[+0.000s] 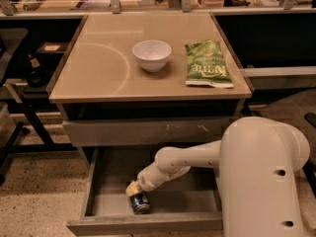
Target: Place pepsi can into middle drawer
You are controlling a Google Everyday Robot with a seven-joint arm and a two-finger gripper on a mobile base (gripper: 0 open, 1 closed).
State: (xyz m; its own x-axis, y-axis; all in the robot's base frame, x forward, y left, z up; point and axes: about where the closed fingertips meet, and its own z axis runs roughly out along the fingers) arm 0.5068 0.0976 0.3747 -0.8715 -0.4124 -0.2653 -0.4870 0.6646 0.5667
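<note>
Speckled flooring [34,201] runs under a tan desk [98,73], which carries a white bowl [152,55] and, at the bowl's 3 o'clock, a green chip bag [207,63] lying flat. Below the desktop I see a closed grey drawer front with white scratch marks [148,131], and under that the middle drawer [192,204] stands pulled out. My robot's arm [182,159] reaches down into it from the 3 o'clock side. The hand [132,188] sits low inside the drawer, toward its front left. The pepsi can [140,202] rests on the drawer floor at the hand's 5 o'clock, touching it or just beside it. I cannot tell how far the hand is spread or whether it grips the can.
</note>
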